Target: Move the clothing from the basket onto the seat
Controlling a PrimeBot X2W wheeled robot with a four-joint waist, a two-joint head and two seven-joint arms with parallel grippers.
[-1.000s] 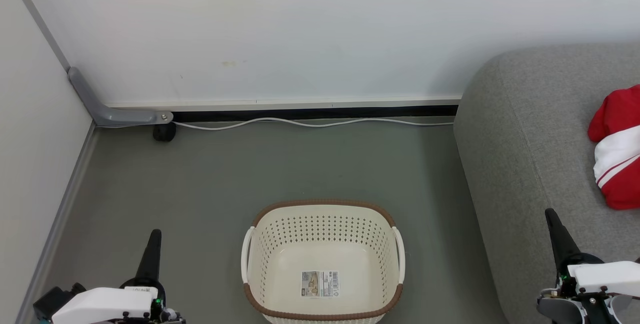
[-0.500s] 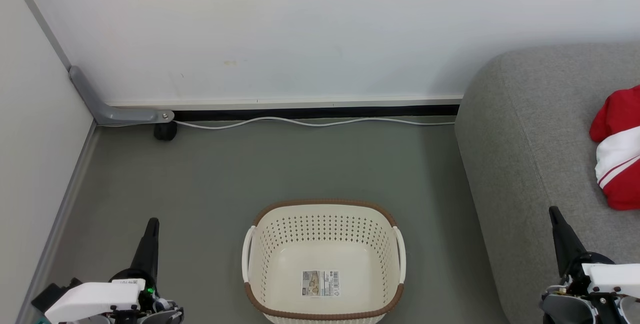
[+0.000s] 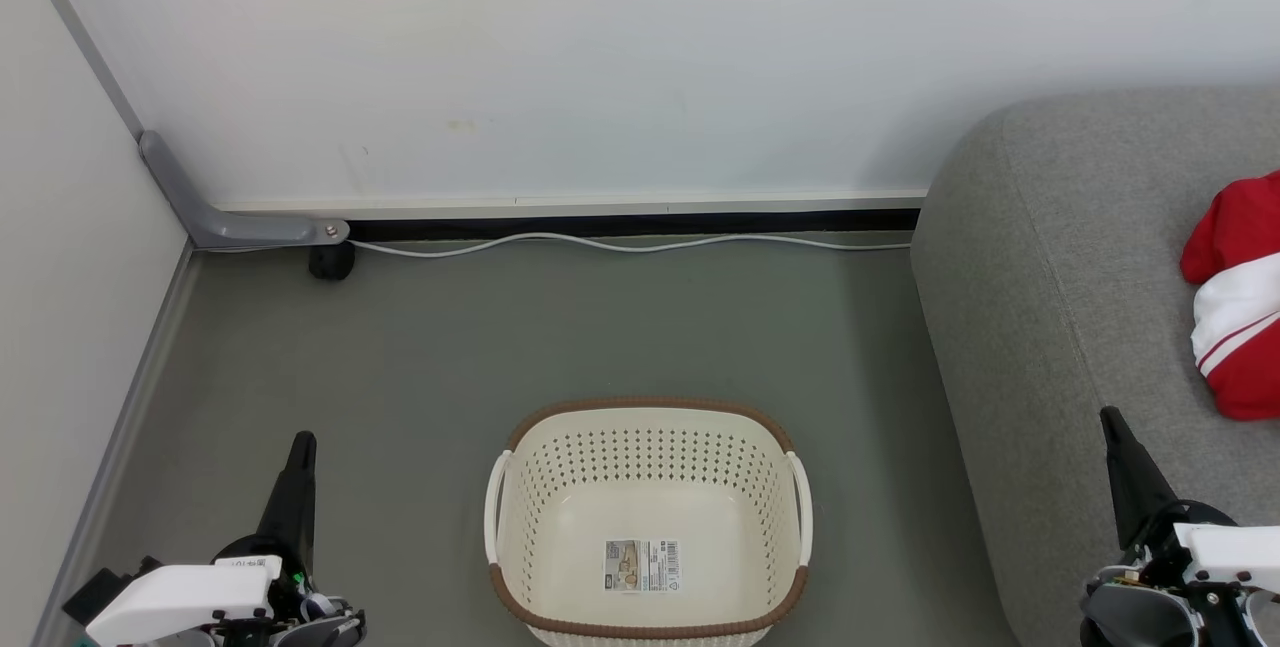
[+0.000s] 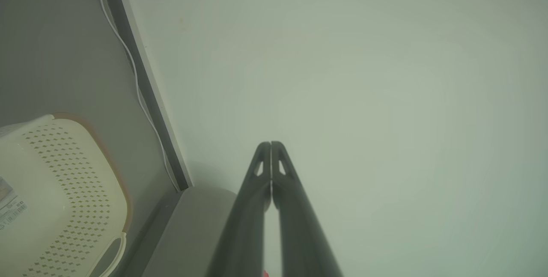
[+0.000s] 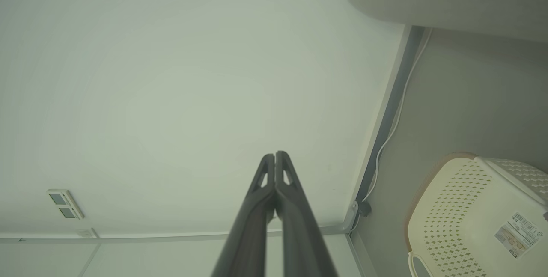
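Jaws of the left gripper (image 3: 303, 441) were pressed together. Perforated cream plastic basket (image 3: 648, 409) stood on the floor (image 3: 500, 347) beside the seat (image 3: 1050, 277) and its rounded woven grey edge. Right gripper (image 3: 1108, 416) jaws met too. Soft red-and-white clothing (image 3: 1235, 297) lay bunched on the seat, lengthwise front-to-back.

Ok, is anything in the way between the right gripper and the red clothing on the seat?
Nothing visible does. In the head view only bare seat lies between the shut right gripper and the red clothing. The basket holds no clothing.
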